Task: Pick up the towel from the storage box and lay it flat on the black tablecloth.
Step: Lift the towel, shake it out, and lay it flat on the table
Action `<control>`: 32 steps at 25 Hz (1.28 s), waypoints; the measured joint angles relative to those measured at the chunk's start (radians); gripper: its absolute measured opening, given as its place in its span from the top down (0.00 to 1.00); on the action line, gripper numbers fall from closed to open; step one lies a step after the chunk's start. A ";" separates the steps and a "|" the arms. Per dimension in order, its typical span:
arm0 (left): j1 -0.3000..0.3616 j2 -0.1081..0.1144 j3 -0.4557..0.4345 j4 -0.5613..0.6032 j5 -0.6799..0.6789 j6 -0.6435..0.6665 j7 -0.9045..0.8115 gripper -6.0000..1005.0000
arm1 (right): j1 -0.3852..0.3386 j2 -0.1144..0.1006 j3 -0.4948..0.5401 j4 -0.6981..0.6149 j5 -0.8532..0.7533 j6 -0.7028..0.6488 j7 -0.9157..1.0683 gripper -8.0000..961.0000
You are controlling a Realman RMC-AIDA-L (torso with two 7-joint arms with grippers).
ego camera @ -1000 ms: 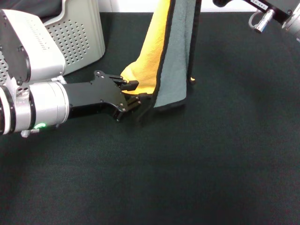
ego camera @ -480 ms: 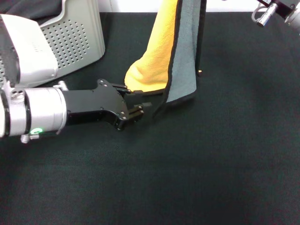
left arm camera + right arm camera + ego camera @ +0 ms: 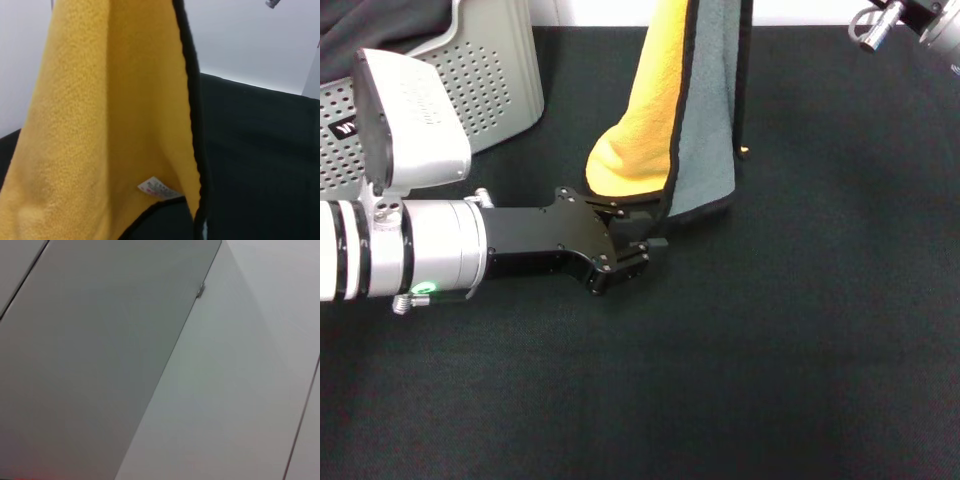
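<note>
The towel point(image 3: 695, 110) hangs upright from above the head view's top edge, folded lengthwise, yellow-orange side on the left and grey-green side on the right. Its black-trimmed bottom edge is just above the black tablecloth point(image 3: 770, 340). My left gripper point(image 3: 645, 236) reaches in from the left, open, with its fingertips at the towel's lower edge. The left wrist view shows the towel's yellow side point(image 3: 100, 125) close up, with a small white label point(image 3: 159, 190). The storage box point(image 3: 495, 80) stands at the back left. My right gripper is out of view; only part of its arm point(image 3: 905, 18) shows at the top right.
A plain black fabric bundle point(image 3: 380, 20) lies in the storage box. The left arm's silver wrist housing point(image 3: 415, 120) hides part of the box. The right wrist view shows only pale wall panels point(image 3: 160, 360).
My left gripper has moved right and toward me along the tablecloth, to under the towel's bottom edge. The towel's lower end has lifted and swung slightly. The right arm has barely moved.
</note>
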 joint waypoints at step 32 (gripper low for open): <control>-0.049 -0.003 -0.001 -0.090 0.000 -0.050 0.042 0.72 | 0.006 0.000 -0.003 -0.001 0.009 -0.008 0.002 0.99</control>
